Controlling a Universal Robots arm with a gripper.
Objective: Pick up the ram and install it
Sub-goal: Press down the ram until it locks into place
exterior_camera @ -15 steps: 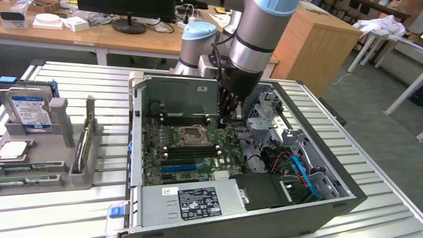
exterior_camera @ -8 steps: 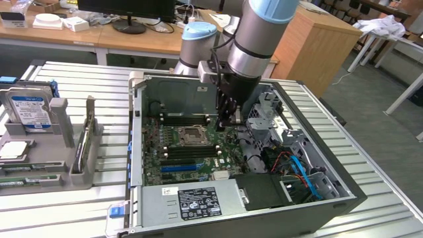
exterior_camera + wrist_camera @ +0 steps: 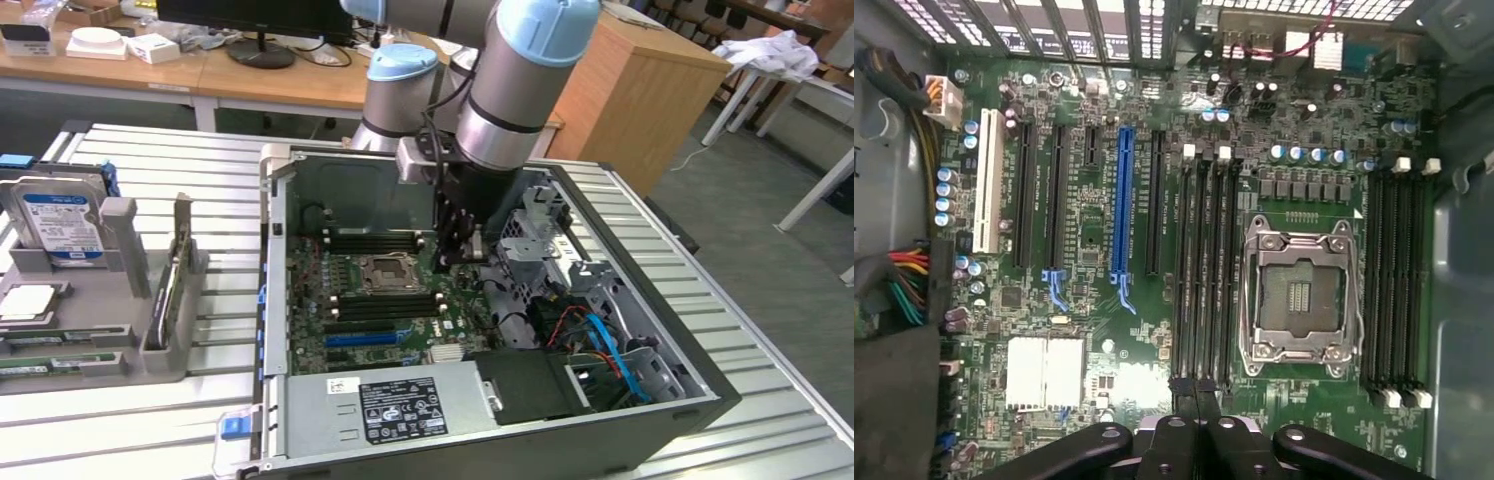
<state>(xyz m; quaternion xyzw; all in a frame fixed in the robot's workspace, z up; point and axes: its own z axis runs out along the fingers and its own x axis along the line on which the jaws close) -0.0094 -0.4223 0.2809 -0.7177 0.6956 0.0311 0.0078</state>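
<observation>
Downward, gripper [image 3: 454, 256] (vertical) over motherboard [image 3: 1104, 330].

- We're in a robotics lab or research workshop, set up inside an office-type room.
- Front and centre is a robot arm [image 3: 521, 90] with pale blue joint caps, working over a slatted metal table [image 3: 174, 160] (no kitchen worktop, that).
- On the table lies a computer case [image 3: 400, 190], open on its side, and the wrist view looks straight down at its bare motherboard [image 3: 1104, 300].
- Over to the exterior view's left, a grey fixture [image 3: 123, 240] holds a hard drive [image 3: 56, 225] and other parts upright in slots.
- At the back are wooden desks [image 3: 134, 75] with a monitor stand [image 3: 260, 50] and small white boxes [image 3: 154, 47].
- On the exterior view's right there's a wooden cabinet [image 3: 627, 100], white-legged tables [image 3: 737, 100] and a plain grey floor [image 3: 774, 290].
</observation>
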